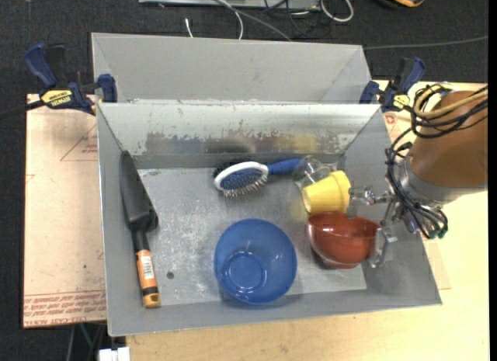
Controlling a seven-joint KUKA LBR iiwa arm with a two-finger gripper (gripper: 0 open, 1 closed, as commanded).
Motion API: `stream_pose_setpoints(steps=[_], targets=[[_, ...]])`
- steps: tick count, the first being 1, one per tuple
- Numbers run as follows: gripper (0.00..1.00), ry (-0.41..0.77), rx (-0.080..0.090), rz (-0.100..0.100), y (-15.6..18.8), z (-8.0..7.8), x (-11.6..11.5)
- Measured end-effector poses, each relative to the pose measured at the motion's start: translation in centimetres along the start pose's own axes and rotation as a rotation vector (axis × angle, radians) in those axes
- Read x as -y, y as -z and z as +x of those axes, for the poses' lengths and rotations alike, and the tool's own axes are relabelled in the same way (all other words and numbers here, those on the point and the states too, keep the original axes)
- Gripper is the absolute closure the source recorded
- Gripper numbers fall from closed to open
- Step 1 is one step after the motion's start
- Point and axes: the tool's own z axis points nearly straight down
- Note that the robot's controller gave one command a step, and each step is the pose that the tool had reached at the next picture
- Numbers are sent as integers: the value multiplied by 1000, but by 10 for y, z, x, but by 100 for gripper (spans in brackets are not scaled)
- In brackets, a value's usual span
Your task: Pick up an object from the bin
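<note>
**Bin** [194, 204]: grey metal, sloped walls, flat floor with things lying loosely spaced on it.

**End effector** [380, 226]: at the bin's right side, on the arm [450, 150], which carries an orange cover and dark cables. It sits low by the right wall, at the right rim of the red bowl. Open or closed: cannot be told from this view. Nothing is seen held.

**Red bowl** [340, 243]: front right of the floor, upright, the thing nearest the end effector. The right wall is close behind the end effector.

**Yellow cup** [326, 192]: on its side, just behind the red bowl and touching or nearly touching its rim. It crowds the bowl's far side.

**Blue bowl** [255, 264]: front centre, upright, just left of the red bowl with a narrow gap between them.

**Hairbrush** [242, 176]: blue with a pale bristle pad, near the back wall; its handle runs right toward the yellow cup.

**Trowel** [136, 210]: black blade, orange grip, lying along the left wall, well apart from the end effector.
</note>
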Motion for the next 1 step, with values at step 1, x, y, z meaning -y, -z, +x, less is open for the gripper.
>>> stream_pose_setpoints(steps=[1], targets=[[0, 172, -3, -2, -14, -6, 9]])
